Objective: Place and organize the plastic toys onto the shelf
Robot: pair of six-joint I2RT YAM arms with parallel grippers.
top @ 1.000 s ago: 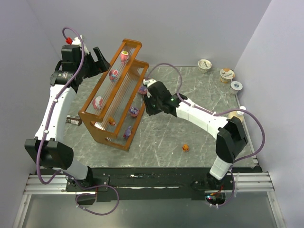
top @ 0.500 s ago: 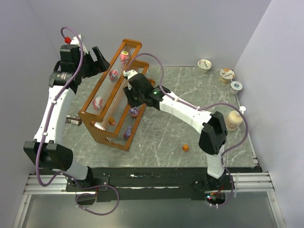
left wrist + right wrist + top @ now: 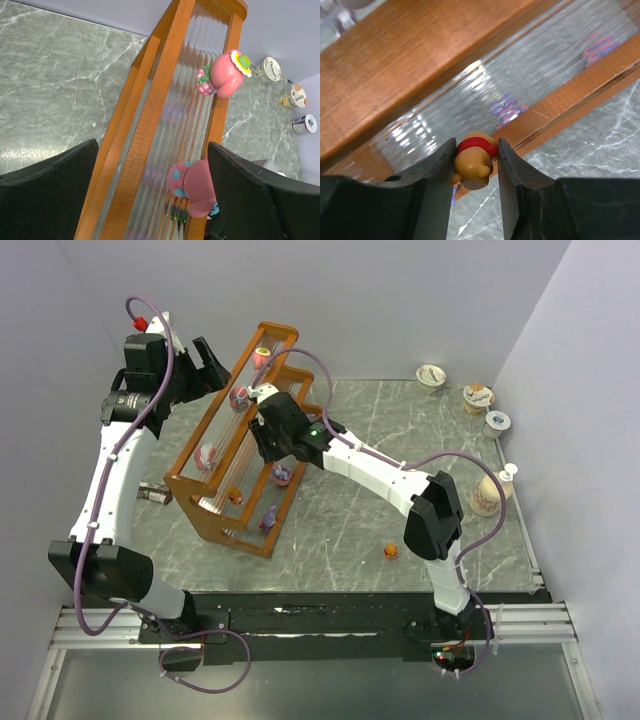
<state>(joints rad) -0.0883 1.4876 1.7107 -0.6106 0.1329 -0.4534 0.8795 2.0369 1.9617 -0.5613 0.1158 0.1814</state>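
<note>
Two grippers meet at a stepped wooden shelf [image 3: 280,332] that stands slantwise on the grey tabletop [image 3: 443,464], left of centre in the overhead view. We see the right gripper [image 3: 476,145] partly closed, its jaws pinching the sides of a small orange bear toy [image 3: 472,167] in a red shirt. We judge it is held over the middle of the shelf so it can be lowered onto a tier beside the toys already there.

The left gripper [image 3: 212,362] is spread wide and holds nothing. It hangs at the shelf's upper left end, likely parked out of the way.

Three pink toys [image 3: 240,397] sit along the shelf's upper-left side. Two purple toys [image 3: 282,475] and one orange toy [image 3: 235,495] sit lower down. A loose toy [image 3: 391,551], also orange, lies alone on the tabletop at lower right, not yet shelved.

From overhead the right wrist covers the bear, so we cannot tell which tier it hangs above. The tiers are ribbed and see-through, so toys beneath them show only as purple blurs in the right wrist view. In the left wrist view a dark finger [image 3: 260,200] cuts off part of the lower pink toy [image 3: 192,187]. A small dark object [image 3: 155,495] left of the shelf is too small to identify.
</note>
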